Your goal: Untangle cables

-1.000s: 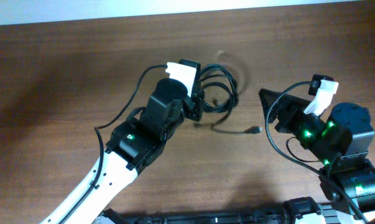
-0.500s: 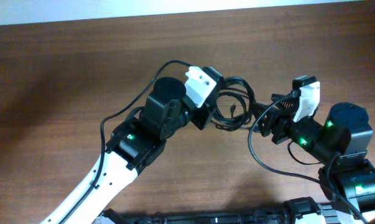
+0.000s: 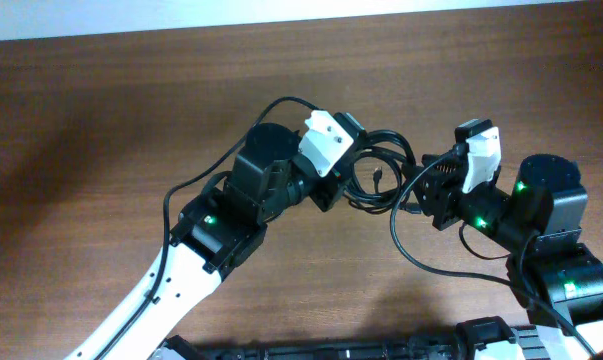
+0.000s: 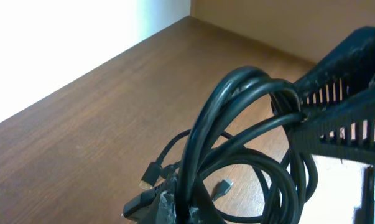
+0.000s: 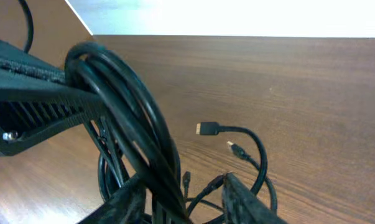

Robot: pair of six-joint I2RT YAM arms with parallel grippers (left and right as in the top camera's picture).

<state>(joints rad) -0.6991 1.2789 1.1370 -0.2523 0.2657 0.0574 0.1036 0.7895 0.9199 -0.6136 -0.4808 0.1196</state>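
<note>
The cables (image 3: 379, 150) are a bundle of thin black looped cords held up off the wooden table between both arms. My left gripper (image 3: 328, 190) is shut on the bundle's left side. In the left wrist view the loops (image 4: 237, 87) rise from its jaws (image 4: 181, 208). My right gripper (image 3: 426, 185) is at the bundle's right side. In the right wrist view its fingers (image 5: 181, 202) stand apart with the cords (image 5: 131, 106) passing between them. Small plugs (image 5: 206, 129) hang loose below the bundle, well above the table.
The wooden table (image 3: 131, 100) ends at a white strip along the far edge. The thicker arm wires (image 3: 281, 103) (image 3: 406, 240) arch over the left arm and loop below the right arm. The right gripper's slatted finger (image 4: 342, 106) shows in the left wrist view.
My left gripper has lifted the bundle and carried it right. My right gripper has moved left to the bundle, so its fingers now straddle the cords.
</note>
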